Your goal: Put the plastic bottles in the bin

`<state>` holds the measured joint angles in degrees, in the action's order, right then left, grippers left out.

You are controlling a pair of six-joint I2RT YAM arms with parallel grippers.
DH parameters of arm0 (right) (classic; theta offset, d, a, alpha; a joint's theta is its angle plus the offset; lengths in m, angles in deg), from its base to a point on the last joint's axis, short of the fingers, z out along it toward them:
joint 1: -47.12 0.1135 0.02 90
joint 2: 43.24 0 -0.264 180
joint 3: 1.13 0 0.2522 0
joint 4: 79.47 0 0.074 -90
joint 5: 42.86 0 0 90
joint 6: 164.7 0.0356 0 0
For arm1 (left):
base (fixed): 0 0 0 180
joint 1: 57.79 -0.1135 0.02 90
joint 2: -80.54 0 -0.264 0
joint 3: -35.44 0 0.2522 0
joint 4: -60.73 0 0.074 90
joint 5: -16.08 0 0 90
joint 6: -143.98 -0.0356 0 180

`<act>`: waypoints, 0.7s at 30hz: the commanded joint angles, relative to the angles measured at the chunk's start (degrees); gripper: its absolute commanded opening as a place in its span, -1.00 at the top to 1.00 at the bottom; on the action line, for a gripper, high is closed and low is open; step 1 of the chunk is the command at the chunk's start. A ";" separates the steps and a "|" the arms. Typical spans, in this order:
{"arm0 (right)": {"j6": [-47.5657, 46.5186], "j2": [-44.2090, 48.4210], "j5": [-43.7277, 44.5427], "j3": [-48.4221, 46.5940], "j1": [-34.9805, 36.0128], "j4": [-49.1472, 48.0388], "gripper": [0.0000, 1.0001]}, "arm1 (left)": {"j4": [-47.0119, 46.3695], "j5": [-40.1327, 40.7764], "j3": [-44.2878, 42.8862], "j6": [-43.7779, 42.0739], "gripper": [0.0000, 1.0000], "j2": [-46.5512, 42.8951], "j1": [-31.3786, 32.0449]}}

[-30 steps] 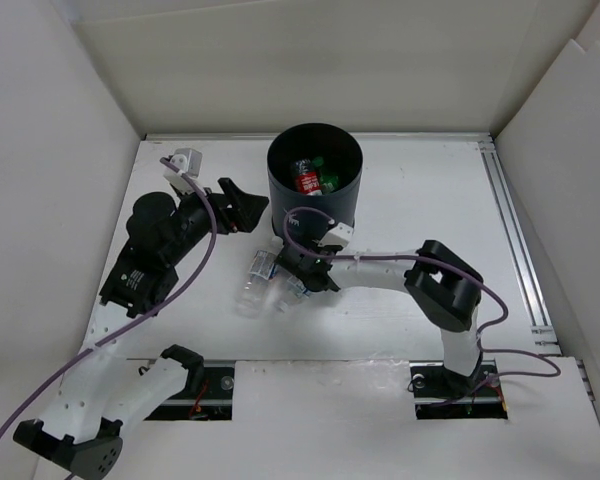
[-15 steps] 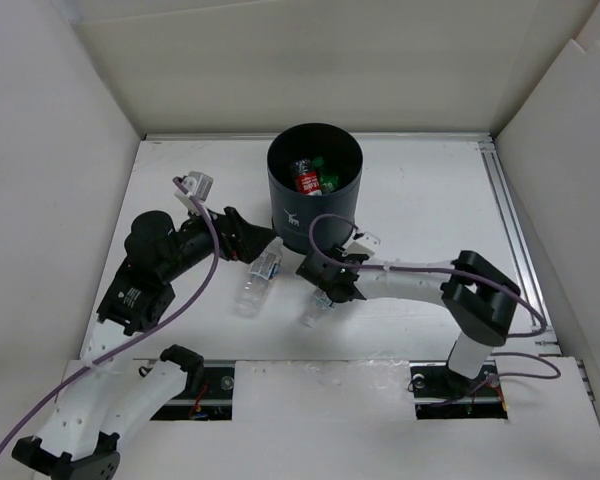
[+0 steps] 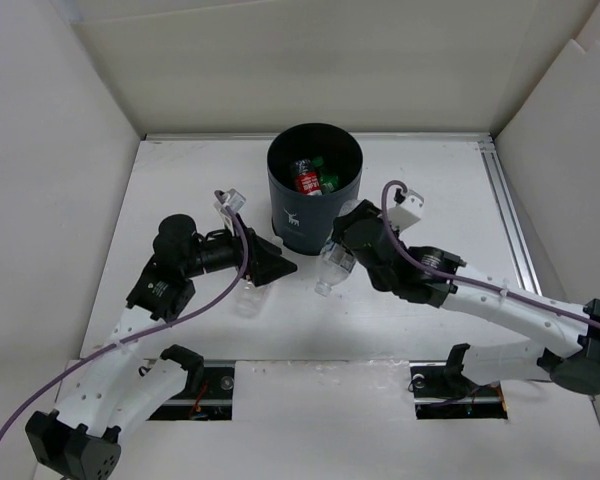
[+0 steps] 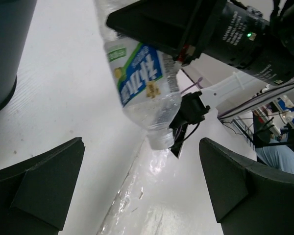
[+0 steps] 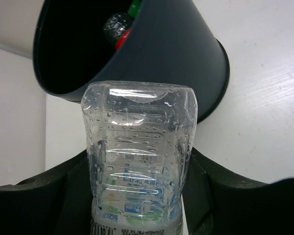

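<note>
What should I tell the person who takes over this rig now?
Right gripper: shut on a clear bottle, held up beside the bin, not yet over it.
Left gripper: open, empty, high over the table.
Done: red-label bottle and green bottle lie in the bin.
Left: drop the held one; another clear bottle lies on the table beside the left gripper. A fifth is not visible.

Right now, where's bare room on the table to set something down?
Bare: the table between the bin and the right-hand rail, and the far-left corner behind the left arm. Crowded: in front of the bin, where the left gripper, the right gripper, its held bottle and a lying bottle bunch.
</note>
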<state>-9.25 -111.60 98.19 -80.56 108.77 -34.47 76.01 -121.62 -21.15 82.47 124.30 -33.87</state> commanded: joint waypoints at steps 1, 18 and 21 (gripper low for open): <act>-5.77 -3.97 0.72 -4.97 1.02 -5.32 1.00 | -9.08 -5.47 -0.06 2.62 -1.00 0.78 0.07; -12.88 -15.93 -0.42 -18.96 7.87 -18.23 1.00 | -2.04 -1.25 -0.24 -1.34 -1.00 4.40 0.07; -13.42 -17.34 -1.65 -20.29 7.87 -18.94 1.00 | -5.90 -2.39 -0.24 0.43 -0.93 2.38 0.07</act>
<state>-21.40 -128.54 97.42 -96.89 116.09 -47.32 74.18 -122.83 -21.15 82.69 128.72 -33.87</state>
